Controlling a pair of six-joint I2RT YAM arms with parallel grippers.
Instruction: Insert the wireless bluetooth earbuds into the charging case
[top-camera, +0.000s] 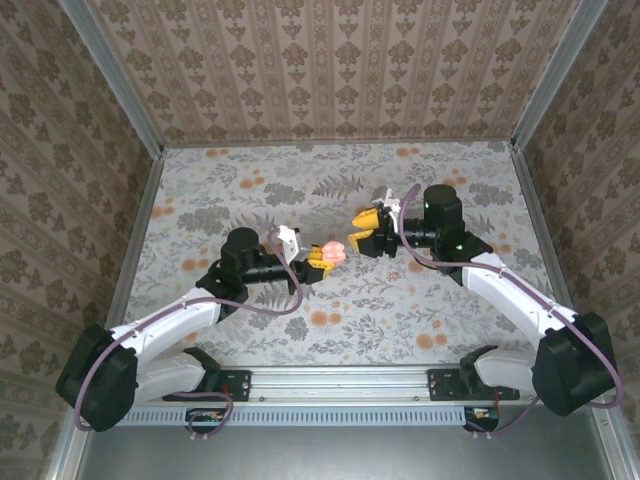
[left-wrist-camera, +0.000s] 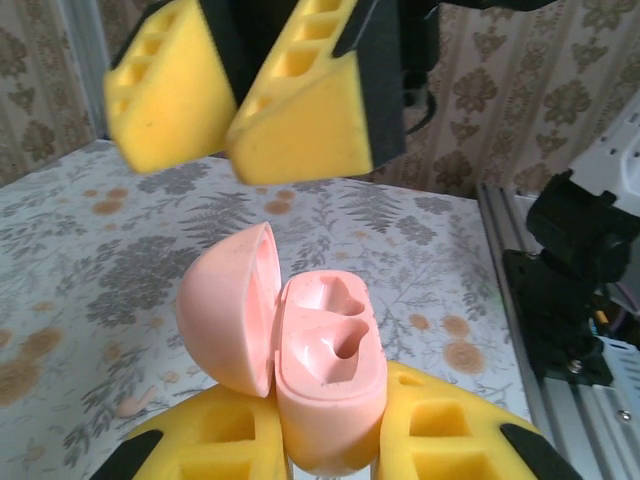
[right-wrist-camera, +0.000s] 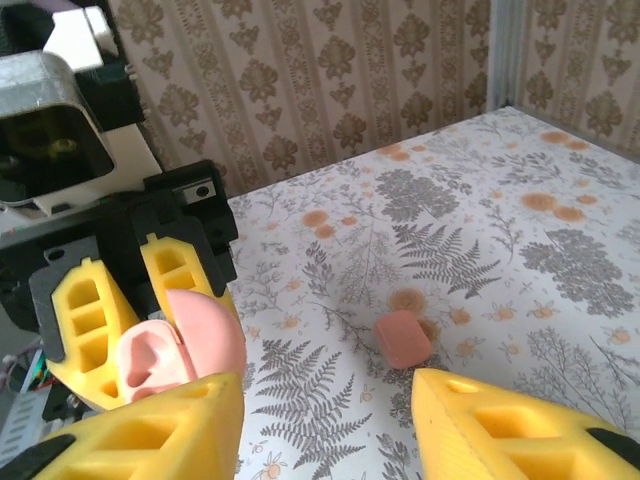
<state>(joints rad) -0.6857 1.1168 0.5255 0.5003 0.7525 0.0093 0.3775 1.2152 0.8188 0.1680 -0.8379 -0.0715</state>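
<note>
Two grippers face off at centre from above: left gripper (top-camera: 325, 257) clenched on the open charging case (top-camera: 334, 252), right gripper (top-camera: 365, 222) at its one o'clock. Left wrist: the lid (left-wrist-camera: 225, 305) stands open at nine o'clock. Right wrist: right jaws released, gripping nothing.

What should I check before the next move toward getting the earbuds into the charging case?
1. Charging case clamped in left pincer: ok.
2. Lid swung open: ok.
3. Both wells free to take the earbuds: ok, they look empty.
4. Right pincer carrying one of the earbuds: not ok, jaws apart with nothing between.
5. Earbuds found on the table: ok, one in view.
</note>
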